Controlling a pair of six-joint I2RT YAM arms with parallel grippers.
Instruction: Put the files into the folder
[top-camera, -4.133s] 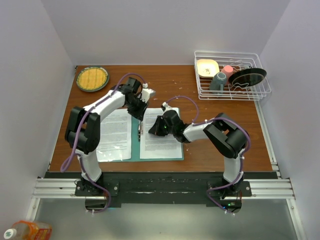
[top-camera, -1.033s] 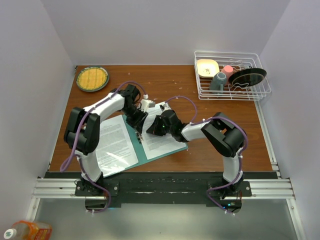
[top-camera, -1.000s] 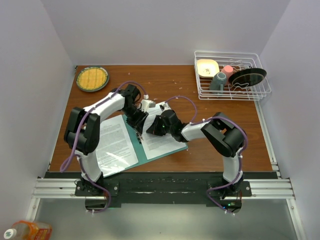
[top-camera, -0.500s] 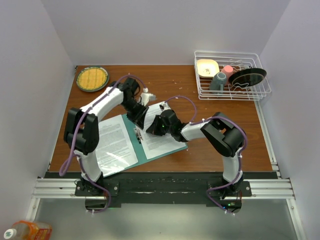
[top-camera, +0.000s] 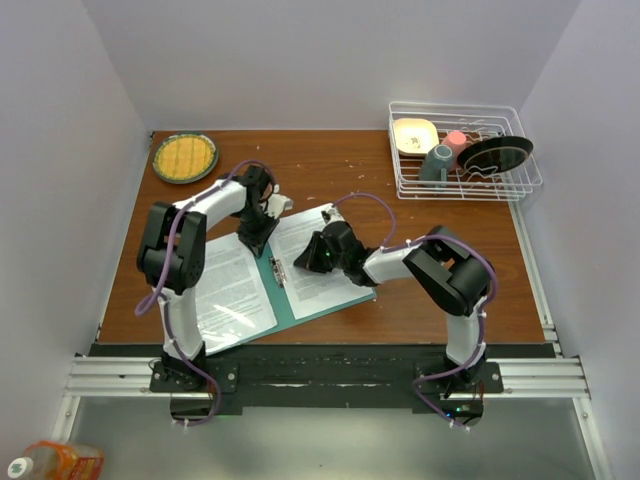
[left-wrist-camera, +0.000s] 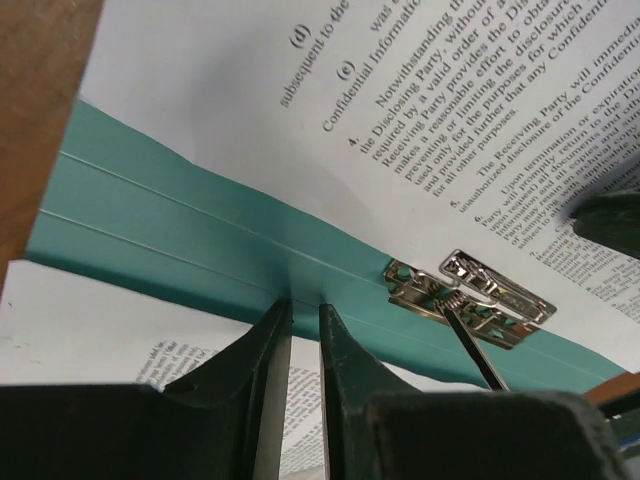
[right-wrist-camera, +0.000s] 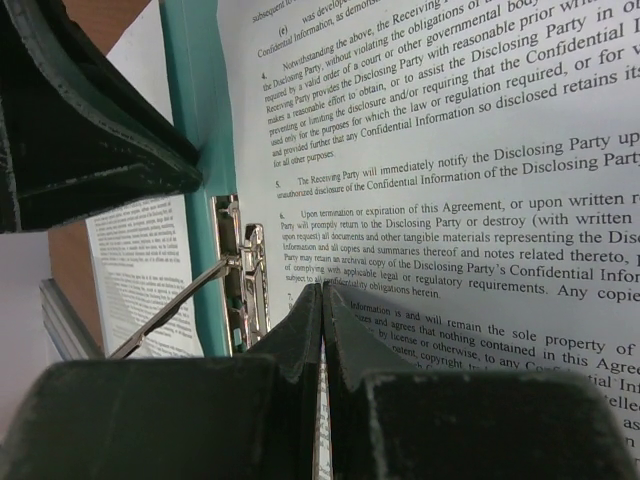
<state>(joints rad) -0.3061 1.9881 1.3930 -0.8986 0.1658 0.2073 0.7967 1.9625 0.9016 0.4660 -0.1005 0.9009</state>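
The teal folder (top-camera: 283, 300) lies open and turned askew on the brown table. One of the files (top-camera: 310, 290) lies on its right half and another (top-camera: 225, 285) on its left half. A metal clip (top-camera: 276, 270) sits on the spine. My left gripper (top-camera: 257, 232) stands at the spine's far end. Its tips (left-wrist-camera: 305, 303) rest against the teal folder (left-wrist-camera: 200, 240), a narrow slit apart, with nothing between them. My right gripper (top-camera: 310, 260) is shut, and its tips (right-wrist-camera: 322, 288) press on the right sheet (right-wrist-camera: 450, 150) beside the clip (right-wrist-camera: 240, 280).
A white wire dish rack (top-camera: 520, 185) with plates and cups stands at the back right. At the back left lies a round green-rimmed plate (top-camera: 184, 157). A bottle (top-camera: 60, 462) lies off the table at the bottom left.
The folder has turned counter-clockwise from square to askew. In the last second my left gripper came down from above the right sheet's edge onto the spine's far end and its jaws narrowed. The right gripper stayed.
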